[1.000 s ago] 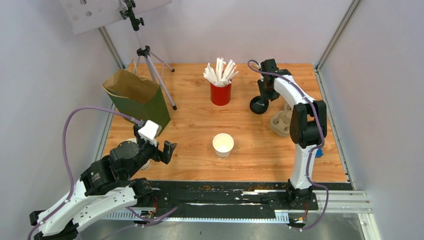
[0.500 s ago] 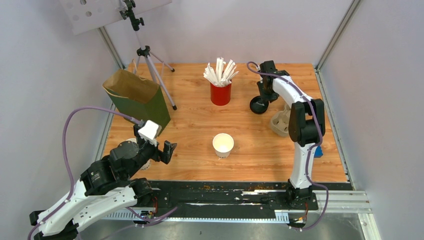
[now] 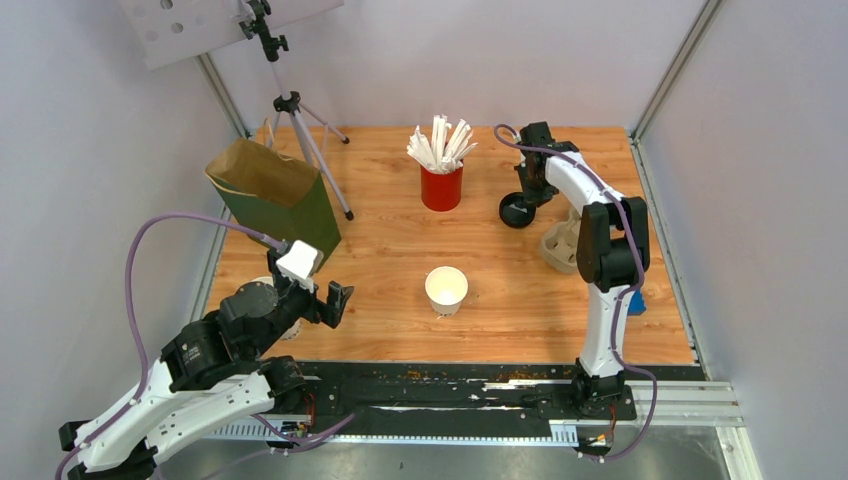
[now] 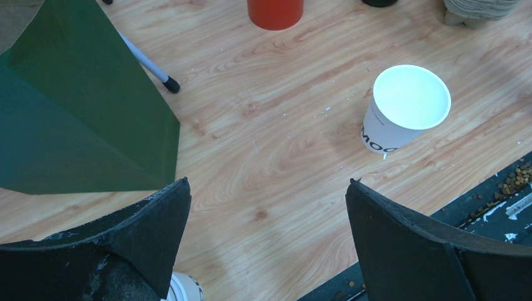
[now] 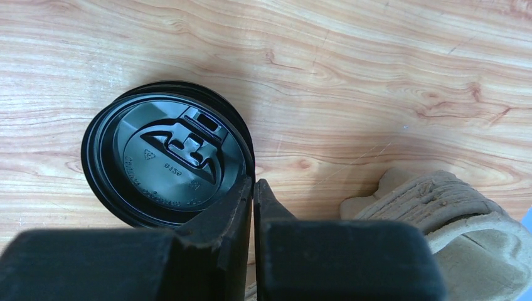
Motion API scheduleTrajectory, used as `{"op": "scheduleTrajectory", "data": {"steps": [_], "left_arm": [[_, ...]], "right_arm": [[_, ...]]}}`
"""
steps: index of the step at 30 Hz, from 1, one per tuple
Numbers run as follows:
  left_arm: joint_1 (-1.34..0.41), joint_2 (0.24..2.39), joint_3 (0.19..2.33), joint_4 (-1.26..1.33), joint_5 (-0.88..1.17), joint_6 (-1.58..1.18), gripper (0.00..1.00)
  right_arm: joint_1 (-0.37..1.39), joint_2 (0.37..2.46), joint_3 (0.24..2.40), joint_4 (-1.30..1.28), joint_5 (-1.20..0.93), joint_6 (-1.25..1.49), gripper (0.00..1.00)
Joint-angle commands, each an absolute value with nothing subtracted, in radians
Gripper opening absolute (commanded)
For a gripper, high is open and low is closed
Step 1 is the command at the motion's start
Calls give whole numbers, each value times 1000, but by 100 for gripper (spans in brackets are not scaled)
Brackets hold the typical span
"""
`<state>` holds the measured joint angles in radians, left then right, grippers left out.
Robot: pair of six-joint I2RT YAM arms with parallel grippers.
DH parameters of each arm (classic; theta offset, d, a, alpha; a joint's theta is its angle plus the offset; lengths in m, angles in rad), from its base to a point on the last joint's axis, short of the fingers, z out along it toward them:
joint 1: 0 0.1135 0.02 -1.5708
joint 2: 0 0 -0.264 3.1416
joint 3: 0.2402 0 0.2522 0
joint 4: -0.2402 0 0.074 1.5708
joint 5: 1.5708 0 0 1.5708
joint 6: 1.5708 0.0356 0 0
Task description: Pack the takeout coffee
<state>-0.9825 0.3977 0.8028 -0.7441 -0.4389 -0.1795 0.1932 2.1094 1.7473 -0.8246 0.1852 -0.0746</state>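
With the white paper cup (image 3: 446,288) taken as the dial's centre in the top view, bare board is seen all round it. At twelve the way is barred by the red cup of sticks (image 3: 441,185); at ten the green paper bag (image 3: 280,205) is stood, a tripod (image 3: 300,135) leg just beside it; between one and two the black lid (image 5: 166,163) is pinched at its rim by the right gripper (image 5: 253,185); at two the pulp carrier (image 5: 439,213) is lodged just beside that lid; at nine the left gripper (image 4: 266,183) is held with jaws spread wide.
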Motion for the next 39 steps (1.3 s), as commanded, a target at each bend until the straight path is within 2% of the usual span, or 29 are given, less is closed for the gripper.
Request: {"op": "scheduleTrajectory", "data": {"steps": [1,3,12,13,16,18,39], "left_arm": [[-986,405,801,-729,-441,-172,100],[-986,402,802,-729,-441,-172,100],[-986,397,801,-728,-438,-172,100],[-986,397,801,-728,-438,-172,100],[-986,397,800,-728,-438,-172,100],[-986,399,801,-728,-440,-172,100],[-986,411,802,-729,-442,-171,100]], "right_arm": [[190,2091,1763,-801,207,-86,4],[190,2084,1764,-801,205,-89,0],[190,2057,1756,-802,194,-82,0],[190,2054,1752,-796,195,-78,2],[190,2051,1744,-783,191,-74,23],[190,2061,1745,-782,188,-75,28],[188,2103,1750,-786,188,-77,22]]}}
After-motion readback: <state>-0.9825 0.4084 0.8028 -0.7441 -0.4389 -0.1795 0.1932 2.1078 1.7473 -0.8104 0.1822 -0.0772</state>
